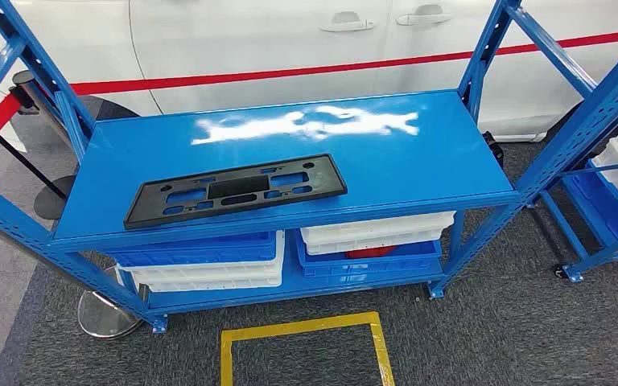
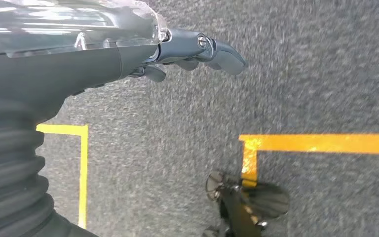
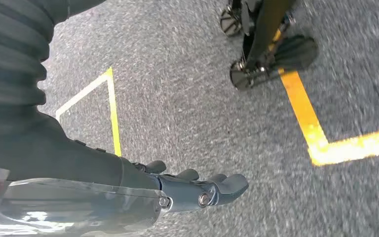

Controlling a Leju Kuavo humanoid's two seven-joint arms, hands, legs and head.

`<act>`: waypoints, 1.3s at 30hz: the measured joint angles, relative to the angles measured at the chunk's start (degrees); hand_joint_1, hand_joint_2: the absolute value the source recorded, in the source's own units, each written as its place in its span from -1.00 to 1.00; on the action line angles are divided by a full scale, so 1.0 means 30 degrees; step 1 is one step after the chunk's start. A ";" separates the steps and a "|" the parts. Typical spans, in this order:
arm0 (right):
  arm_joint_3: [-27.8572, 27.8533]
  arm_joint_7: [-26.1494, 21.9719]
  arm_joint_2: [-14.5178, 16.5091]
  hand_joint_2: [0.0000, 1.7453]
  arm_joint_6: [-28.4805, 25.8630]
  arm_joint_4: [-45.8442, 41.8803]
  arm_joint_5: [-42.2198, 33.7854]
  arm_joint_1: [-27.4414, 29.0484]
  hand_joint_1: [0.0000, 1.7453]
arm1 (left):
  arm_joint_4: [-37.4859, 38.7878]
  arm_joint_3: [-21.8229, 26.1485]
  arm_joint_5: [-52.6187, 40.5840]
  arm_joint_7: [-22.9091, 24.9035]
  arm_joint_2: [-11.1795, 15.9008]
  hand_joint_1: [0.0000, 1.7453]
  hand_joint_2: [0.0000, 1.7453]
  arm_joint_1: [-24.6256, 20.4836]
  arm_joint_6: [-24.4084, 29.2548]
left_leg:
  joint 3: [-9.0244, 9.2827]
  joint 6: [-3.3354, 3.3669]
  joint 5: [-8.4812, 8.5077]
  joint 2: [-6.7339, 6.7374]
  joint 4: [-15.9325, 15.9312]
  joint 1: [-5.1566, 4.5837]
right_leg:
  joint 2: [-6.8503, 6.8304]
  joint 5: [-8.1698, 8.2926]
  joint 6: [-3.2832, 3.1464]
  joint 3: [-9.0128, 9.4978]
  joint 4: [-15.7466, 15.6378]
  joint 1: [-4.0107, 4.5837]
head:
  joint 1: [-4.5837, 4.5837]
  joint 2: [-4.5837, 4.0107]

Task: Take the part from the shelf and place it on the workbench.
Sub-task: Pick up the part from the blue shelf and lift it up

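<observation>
floor: grey carpet everywhere, with yellow tape marking out a box right in front of the shelf

backdrop: white car parked behind, doors and handles showing, red rope strung across in front of it

shelf: blue metal rack, glossy top deck with a big glare patch near the back

part: flat black plastic panel with a bunch of rectangular cutouts, lying flat on the top deck, toward the front-left, turned a little so its right end sits further back. Nothing touching it

lower deck: white bins and blue bins stacked under the top, something red poking out between the right-hand ones

side stuff: second blue rack off to the right with white bins in it, chrome post base on the floor by the shelf's left front leg

left hand: hanging over the carpet, fingers stretched out fairly straight, loose, holding nothing

right hand: same deal, over the carpet, fingers lightly curled but apart, nothing in them

floor under hands: more yellow tape lines on the carpet in both wrist views
</observation>
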 joint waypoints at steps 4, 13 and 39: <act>-0.0200 -0.0189 0.0005 -1.00 -0.0616 0.0169 -0.0051 -0.0128 -1.00 | 0.0203 0.1632 -0.1059 -0.0505 -0.0243 -1.00 -1.00 -0.0281 0.0418 | 0.0000 0.0000 0.0000 0.0000 0.0002 0.0000 | 0.0000 0.0000 0.0000 -0.0001 0.0000 -0.0004 | 0.0000 0.0000; -0.0653 -0.2710 0.0053 1.00 -0.1990 0.0486 0.0040 -0.0400 -1.00 | 0.0705 0.5848 -0.3406 -0.2017 -0.0991 -1.00 -1.00 -0.1006 0.1576 | 0.0022 0.0001 0.0001 0.0000 0.0002 0.0000 | 0.0000 0.0000 0.0001 -0.0001 0.0000 -0.0002 | 0.0000 0.0000; 0.0197 -0.8346 -0.0317 1.00 -0.3847 -1.3960 0.3701 0.0594 -1.00 | 0.1350 1.1365 -0.7404 -0.4422 -0.2037 -1.00 -1.00 -0.1760 0.2784 | 0.0028 0.0029 0.0025 0.0006 0.0029 -0.0009 | 0.0020 0.0034 0.0051 0.0003 0.0000 -0.0004 | 0.0000 0.0000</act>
